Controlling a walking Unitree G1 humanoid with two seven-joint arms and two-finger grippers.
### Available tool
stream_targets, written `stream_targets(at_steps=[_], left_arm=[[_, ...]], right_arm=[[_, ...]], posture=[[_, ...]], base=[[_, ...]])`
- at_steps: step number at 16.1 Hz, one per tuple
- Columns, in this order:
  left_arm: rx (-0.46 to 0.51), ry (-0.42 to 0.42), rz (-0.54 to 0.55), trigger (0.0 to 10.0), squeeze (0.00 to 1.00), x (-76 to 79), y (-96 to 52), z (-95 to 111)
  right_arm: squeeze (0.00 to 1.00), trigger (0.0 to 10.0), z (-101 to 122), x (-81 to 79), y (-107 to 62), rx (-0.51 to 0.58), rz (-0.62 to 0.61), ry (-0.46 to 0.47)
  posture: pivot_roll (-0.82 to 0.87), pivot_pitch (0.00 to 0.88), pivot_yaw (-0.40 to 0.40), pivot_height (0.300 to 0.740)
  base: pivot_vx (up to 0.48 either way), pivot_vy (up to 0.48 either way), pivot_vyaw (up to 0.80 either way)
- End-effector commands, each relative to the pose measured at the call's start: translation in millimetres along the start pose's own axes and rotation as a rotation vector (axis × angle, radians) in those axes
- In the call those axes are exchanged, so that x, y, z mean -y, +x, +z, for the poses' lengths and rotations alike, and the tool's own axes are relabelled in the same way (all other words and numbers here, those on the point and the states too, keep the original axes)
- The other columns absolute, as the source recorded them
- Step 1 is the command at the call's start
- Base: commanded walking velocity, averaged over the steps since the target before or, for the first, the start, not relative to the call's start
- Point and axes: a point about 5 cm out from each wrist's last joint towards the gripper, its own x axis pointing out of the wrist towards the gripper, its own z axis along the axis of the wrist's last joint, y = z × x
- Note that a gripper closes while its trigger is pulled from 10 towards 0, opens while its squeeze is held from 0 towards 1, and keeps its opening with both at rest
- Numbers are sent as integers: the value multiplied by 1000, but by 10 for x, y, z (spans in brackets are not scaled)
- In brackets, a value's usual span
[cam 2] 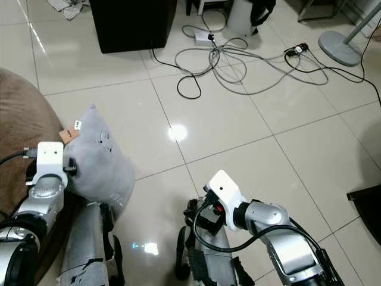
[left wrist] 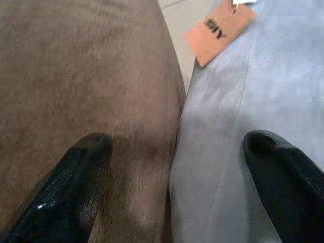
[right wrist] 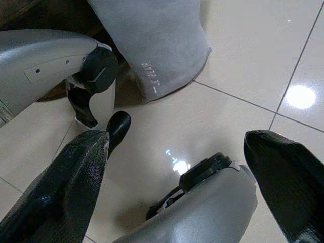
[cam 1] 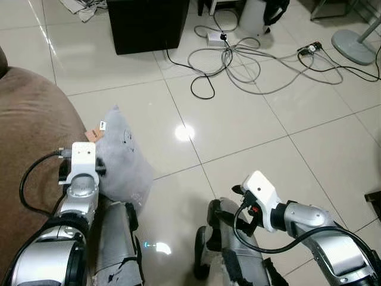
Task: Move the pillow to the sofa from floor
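pillow leans against sofa edge; bare tiles beside.

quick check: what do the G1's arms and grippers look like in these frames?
Both arms are silver metal with black joints. Each wrist carries a white boxy block with a black cable looping back to the forearm. The left gripper and right gripper each have two long, matte black fingers with rounded tips. No markings can be made out.
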Motion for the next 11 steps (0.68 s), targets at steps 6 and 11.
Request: stream_targets(at_steps=[6, 11], left_arm=[[-138, -150, -96, 10000, 1000, 92, -70, -283], [-169, -190, -187, 10000, 392, 220, -102, -317]], right_arm=[[0, 10000, -56, 72, -5, 2, -1, -11], [0, 10000, -71, 63, -9, 23, 18, -22]], posture=[[-64, 320, -168, 576], [-70, 324, -139, 576]], base=[[0, 0, 0], [0, 0, 0]])
